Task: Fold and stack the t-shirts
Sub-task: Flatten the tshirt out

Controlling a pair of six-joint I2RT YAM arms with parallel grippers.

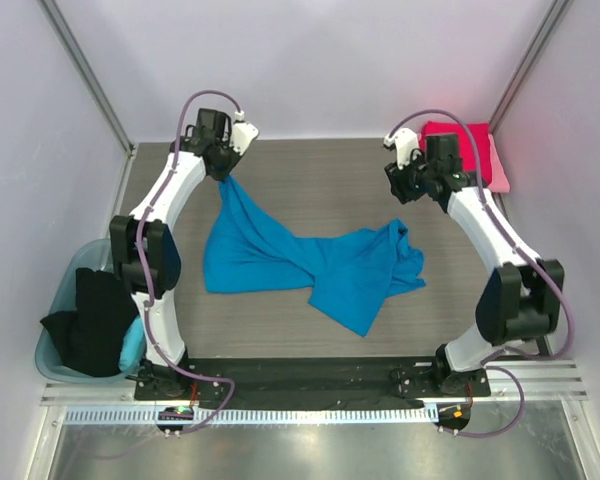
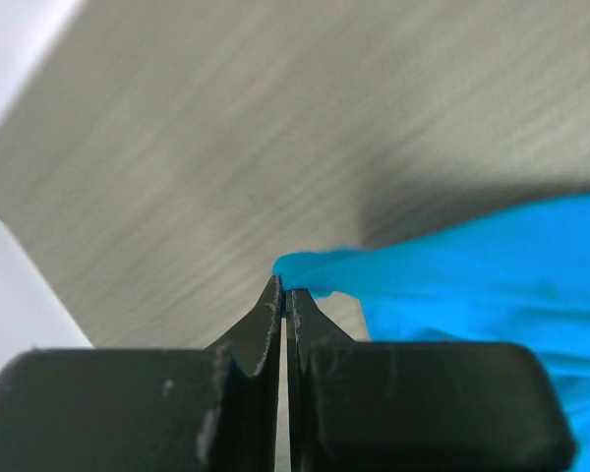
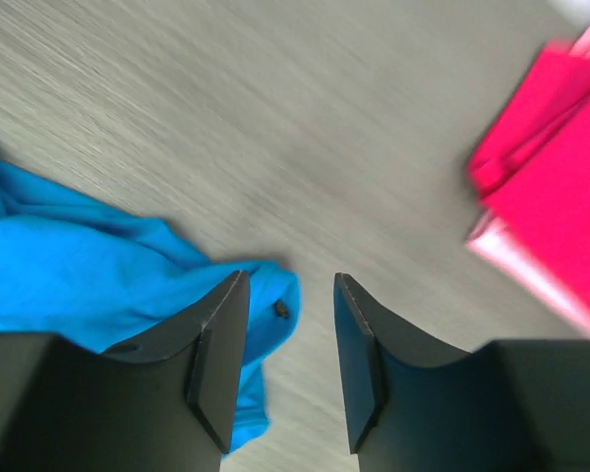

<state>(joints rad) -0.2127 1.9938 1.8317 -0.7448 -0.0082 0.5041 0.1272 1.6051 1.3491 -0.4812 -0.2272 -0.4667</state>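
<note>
A bright blue t-shirt (image 1: 310,260) lies crumpled and twisted across the middle of the table. My left gripper (image 1: 223,172) is shut on its far left corner and holds that corner up; in the left wrist view the blue cloth (image 2: 472,275) is pinched at the fingertips (image 2: 273,305). My right gripper (image 1: 402,185) is open and empty, above the table beyond the shirt's right end; its wrist view shows blue cloth (image 3: 98,265) below the left finger (image 3: 216,344). A folded crimson shirt (image 1: 460,145) lies on a pale pink one (image 1: 499,172) at the far right corner.
A translucent teal tub (image 1: 65,345) stands off the table's left side with a black shirt (image 1: 90,325) lying inside it. Frame posts rise at the back corners. The crimson stack shows at the right in the right wrist view (image 3: 560,177).
</note>
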